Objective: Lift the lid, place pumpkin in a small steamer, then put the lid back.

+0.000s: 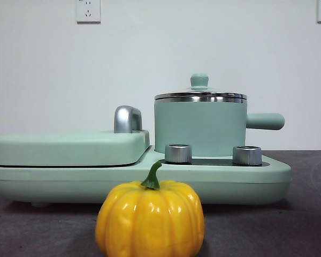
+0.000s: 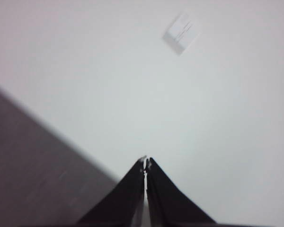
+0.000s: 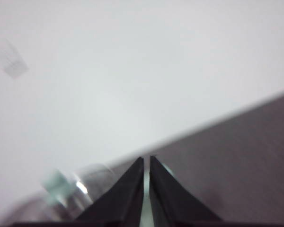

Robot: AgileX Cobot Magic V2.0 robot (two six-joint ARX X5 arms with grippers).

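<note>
Dark table (image 1: 299,230) | 1 pumpkin (image 1: 150,218) | 1 steamer (image 1: 200,127) | 1 lid (image 1: 200,92) on

We get an evenly lit, bright front view w/ soft light from above: sharp focus, white glare streaks on the pumpkin (image 1: 150,219), bright bands on the lid (image 1: 200,96) rim, only a faint shadow under the pumpkin. Both wrist views are soft & washed out; the wall socket (image 2: 181,32) is smeared, and the lid in the right wrist view is a hazy blur.
</note>
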